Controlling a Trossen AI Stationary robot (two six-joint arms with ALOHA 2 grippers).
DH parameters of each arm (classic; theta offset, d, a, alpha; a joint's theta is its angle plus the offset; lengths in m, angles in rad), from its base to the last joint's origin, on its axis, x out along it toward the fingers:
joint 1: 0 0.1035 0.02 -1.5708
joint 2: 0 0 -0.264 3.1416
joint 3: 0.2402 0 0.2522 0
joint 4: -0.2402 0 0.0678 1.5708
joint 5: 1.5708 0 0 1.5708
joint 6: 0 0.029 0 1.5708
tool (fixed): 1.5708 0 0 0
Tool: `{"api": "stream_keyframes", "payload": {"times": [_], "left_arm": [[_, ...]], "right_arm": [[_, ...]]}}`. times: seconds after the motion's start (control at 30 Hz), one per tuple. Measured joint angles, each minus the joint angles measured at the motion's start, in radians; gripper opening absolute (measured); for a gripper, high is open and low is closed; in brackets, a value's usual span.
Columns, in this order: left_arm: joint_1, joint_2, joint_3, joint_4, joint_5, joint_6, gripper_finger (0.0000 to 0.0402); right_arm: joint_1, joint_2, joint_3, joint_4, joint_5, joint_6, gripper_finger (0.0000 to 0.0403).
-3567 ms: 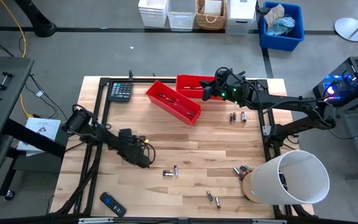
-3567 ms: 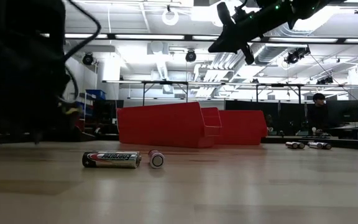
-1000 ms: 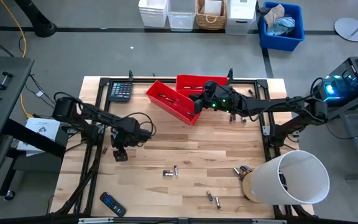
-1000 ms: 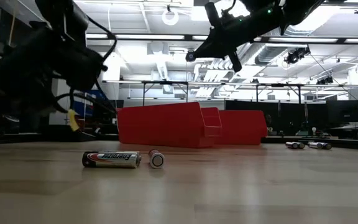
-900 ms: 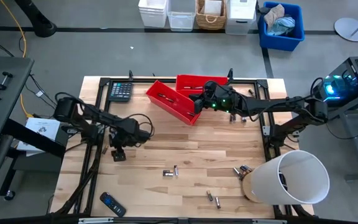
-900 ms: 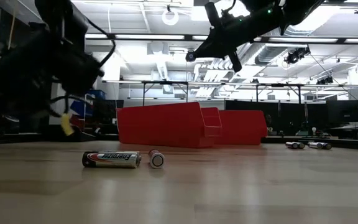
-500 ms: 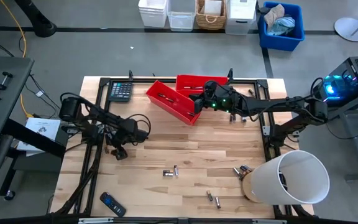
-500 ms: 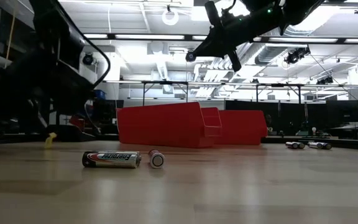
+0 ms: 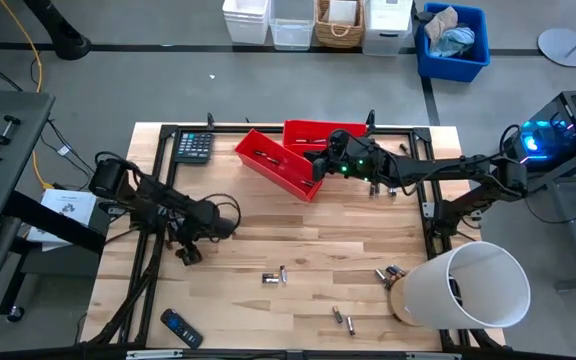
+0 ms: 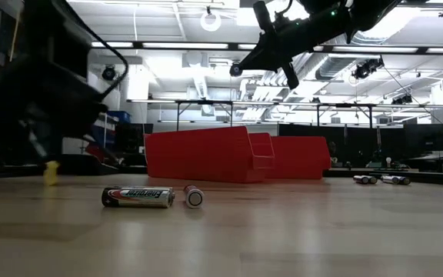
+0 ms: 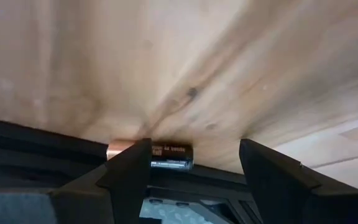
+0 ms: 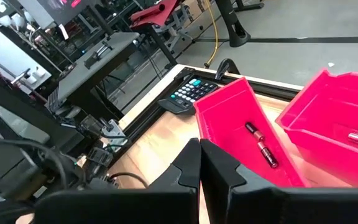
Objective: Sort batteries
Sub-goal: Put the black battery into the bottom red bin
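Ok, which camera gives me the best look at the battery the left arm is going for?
The left wrist view: the battery lies at the table's edge, between the left gripper's open jaws. In the high view the arm hides it; the low view shows only the blurred gripper; the right wrist view misses it.

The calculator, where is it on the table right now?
In the high view the calculator sits at the table's far left corner, just left of the angled red bin.

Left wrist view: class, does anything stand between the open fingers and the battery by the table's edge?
Nothing visible does. The battery lies on bare wood just ahead of the left gripper, partly hidden behind one finger.
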Motion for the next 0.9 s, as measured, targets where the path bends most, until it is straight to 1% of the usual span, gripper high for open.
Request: {"api": "stream_keyframes", "payload": {"times": [0.17, 0.3, 0.4, 0.43, 0.5, 0.67, 0.73, 0.8, 0.87, 0.9], "left_arm": [[-0.097, 0.002, -0.021, 0.031, 0.041, -0.055, 0.0239], [-0.155, -0.004, -0.013, 0.024, 0.042, -0.020, 0.0239], [-0.213, -0.037, 0.019, -0.029, 0.043, 0.017, 0.0239], [-0.232, -0.055, 0.032, -0.048, 0.024, 0.018, 0.0239], [-0.267, -0.096, 0.066, -0.074, -0.049, -0.008, 0.0239], [-0.323, -0.198, 0.176, -0.191, -0.255, -0.185, 0.0239], [-0.335, -0.229, 0.184, -0.246, -0.293, -0.235, 0.0239], [-0.336, -0.246, 0.167, -0.291, -0.261, -0.287, 0.0239], [-0.336, -0.247, 0.151, -0.322, -0.166, -0.315, 0.0237], [-0.336, -0.249, 0.149, -0.309, -0.129, -0.315, 0.0235]], "right_arm": [[0.019, 0.000, 0.000, 0.000, 0.022, -0.002, 0.0000], [0.021, 0.000, 0.000, 0.000, 0.047, -0.003, 0.0000], [0.021, 0.000, 0.000, 0.000, 0.050, -0.001, 0.0000], [0.021, 0.000, 0.000, 0.000, 0.051, -0.001, 0.0000], [0.024, 0.000, 0.000, 0.000, 0.051, 0.000, 0.0000], [0.028, 0.000, 0.000, 0.000, 0.052, -0.001, 0.0000], [0.027, 0.000, 0.000, 0.000, 0.063, -0.002, 0.0000], [0.027, 0.000, 0.000, 0.001, 0.072, -0.002, 0.0000], [0.027, 0.000, 0.000, 0.008, 0.072, -0.002, 0.0000], [0.027, 0.000, 0.000, 0.008, 0.072, -0.002, 0.0000]]}}
